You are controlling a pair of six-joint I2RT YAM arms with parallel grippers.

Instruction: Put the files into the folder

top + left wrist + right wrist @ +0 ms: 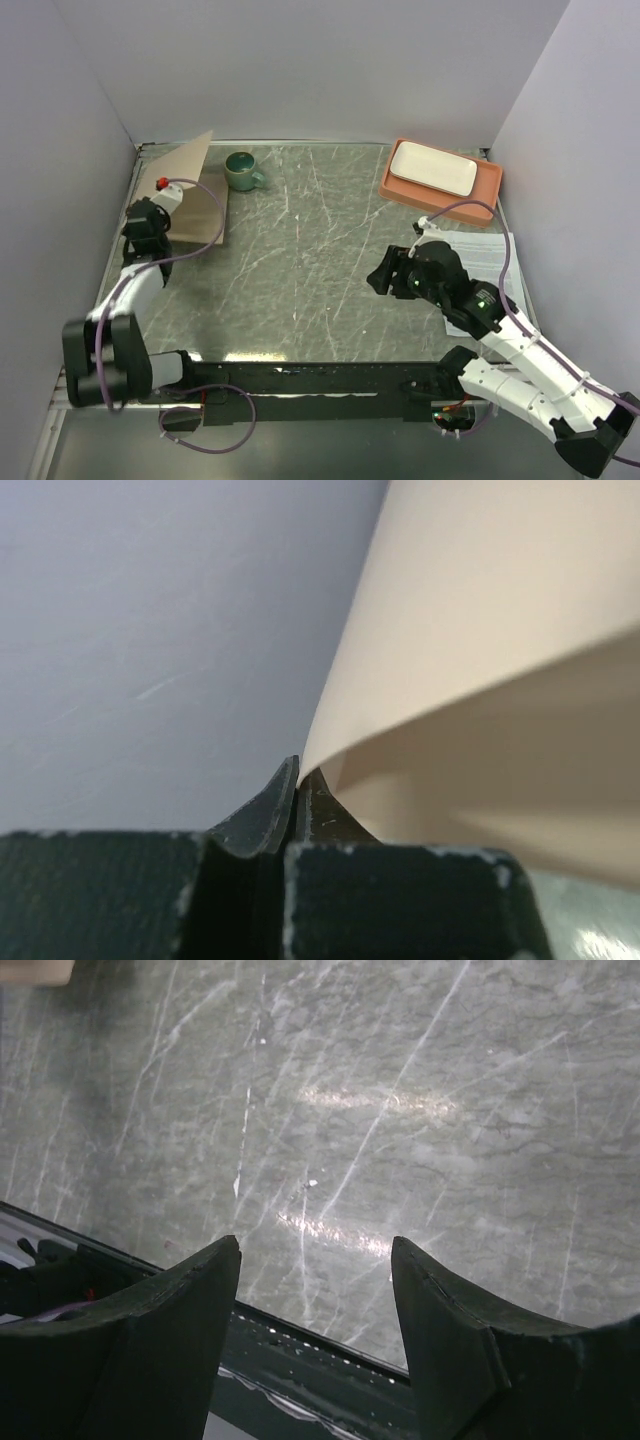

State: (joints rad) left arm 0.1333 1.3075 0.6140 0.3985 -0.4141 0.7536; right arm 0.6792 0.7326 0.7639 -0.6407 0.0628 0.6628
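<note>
The tan-brown folder (203, 205) lies at the far left of the table, one half flat and the other half raised towards the left wall. My left gripper (168, 192) is shut on the edge of the raised half. In the left wrist view the jaws (298, 770) pinch the folder's (480, 660) corner. The files (495, 248), white printed sheets, lie at the right edge of the table, partly under my right arm. My right gripper (384, 275) is open and empty, left of the files, above bare table (315, 1250).
A green mug (242, 170) stands just right of the folder at the back. An orange tray (487, 188) holding a white plate (432, 168) sits at the back right, behind the files. Walls close off the left, back and right sides.
</note>
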